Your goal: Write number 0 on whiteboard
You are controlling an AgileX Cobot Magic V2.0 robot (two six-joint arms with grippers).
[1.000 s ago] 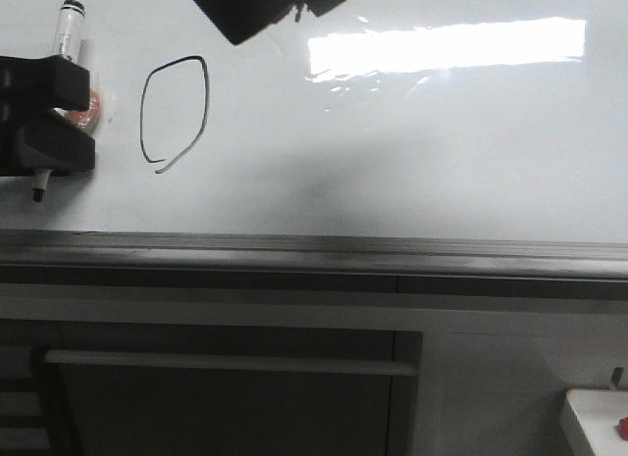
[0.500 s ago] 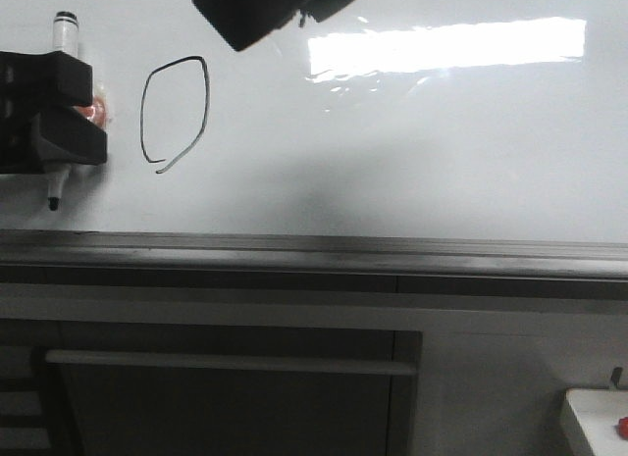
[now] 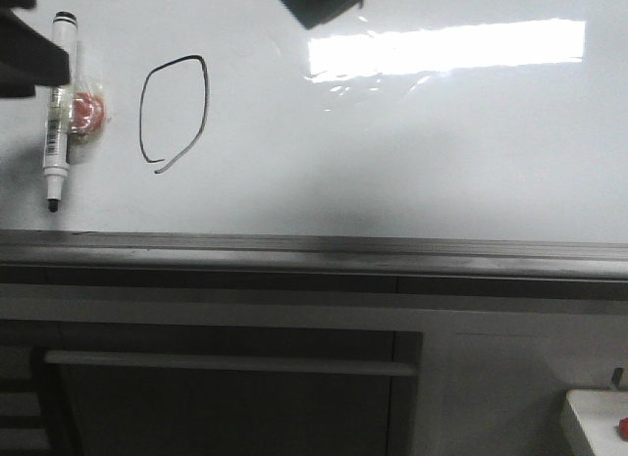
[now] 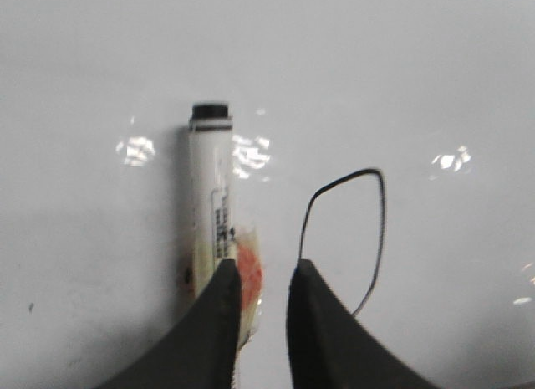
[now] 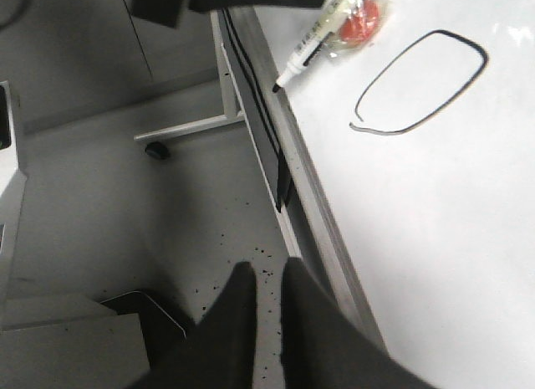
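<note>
The number 0 (image 3: 174,113) is a thin black loop with an open tail on the left part of the whiteboard (image 3: 412,152). It also shows in the left wrist view (image 4: 383,213) and the right wrist view (image 5: 451,33). A white marker (image 3: 57,108) with a black tip lies flat on the board left of the loop, held by nothing. My left gripper (image 4: 263,276) is open and empty, hovering over the marker (image 4: 209,197); only its dark edge (image 3: 25,44) shows in the front view. My right gripper (image 5: 267,276) is shut and empty, over the floor beside the board's edge.
A clear wrap with a red-orange disc (image 3: 83,113) lies against the marker. The board's grey metal edge strip (image 3: 314,245) runs along its near side. My right arm's dark body (image 3: 319,0) hangs over the board's far side. A white surface with a red item (image 3: 622,427) is at lower right.
My left gripper has let go of the marker and pulled back toward the upper left. The marker now lies bare on the board. My right arm has shifted to the right.
</note>
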